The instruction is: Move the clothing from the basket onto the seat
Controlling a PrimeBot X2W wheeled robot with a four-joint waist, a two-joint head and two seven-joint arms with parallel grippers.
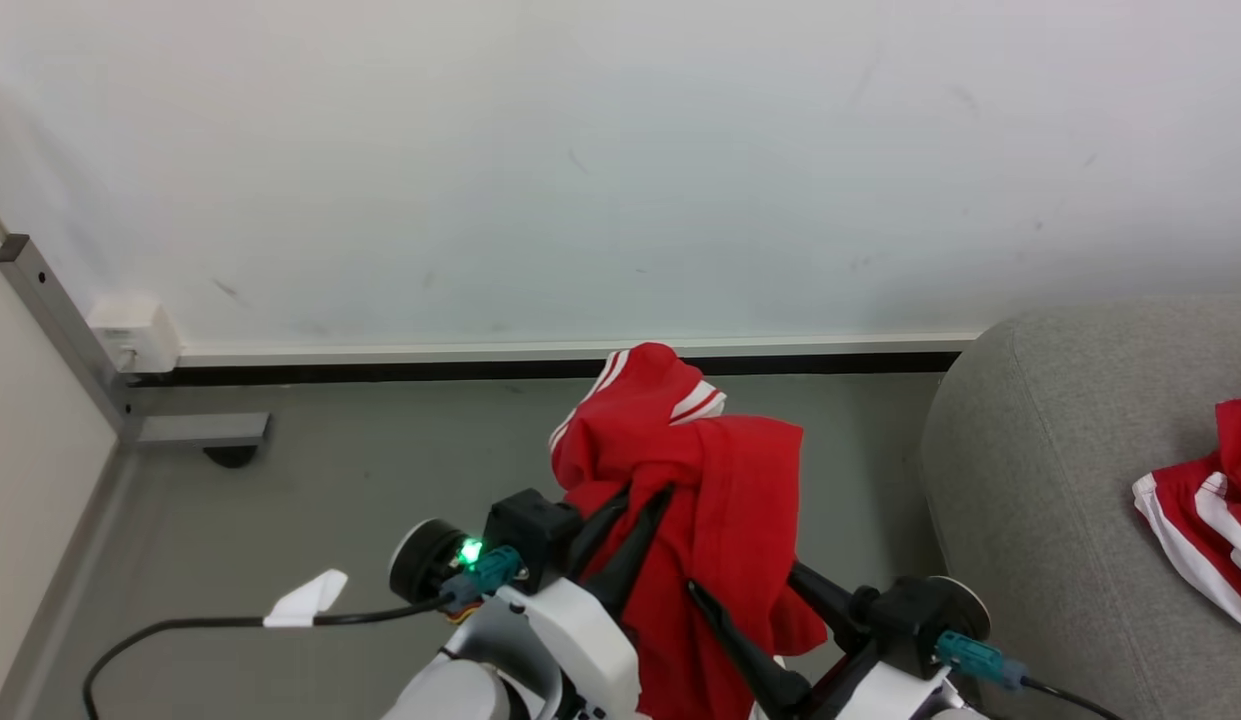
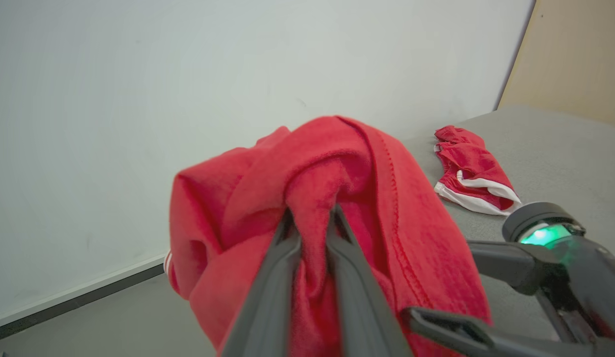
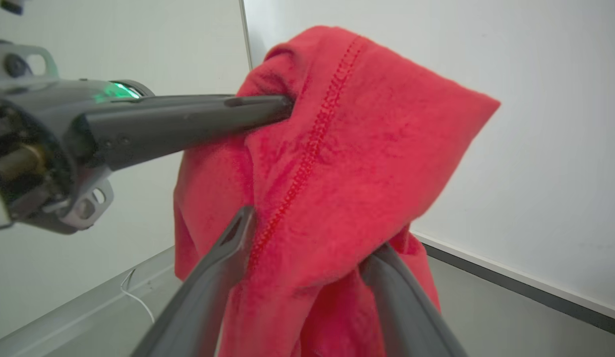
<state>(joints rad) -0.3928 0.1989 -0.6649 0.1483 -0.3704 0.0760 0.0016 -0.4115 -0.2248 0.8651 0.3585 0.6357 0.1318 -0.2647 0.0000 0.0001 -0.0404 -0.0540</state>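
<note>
Carrying step, I think: one red clothing piece is up in the air, just beside the seat on its left, not touching it. L gripper is pinched tight on a fold of it, fingers almost together w/ cloth between. R gripper has its fingers spread wide. The cloth hangs over & between them, so it props the cloth but does not squeeze it. A second clothing piece, red & white, already lies on the seat, well apart from the held one.

Nxt move, my guess: close the R gripper on the cloth and let the L gripper go, so the R one takes it over. It must stay high enough that the hanging end clears the seat's round edge.

The held piece is bunched up. Its long side runs up & down: the white-stripe end sits on top, and the loose end hangs down toward the floor beside the seat.
</note>
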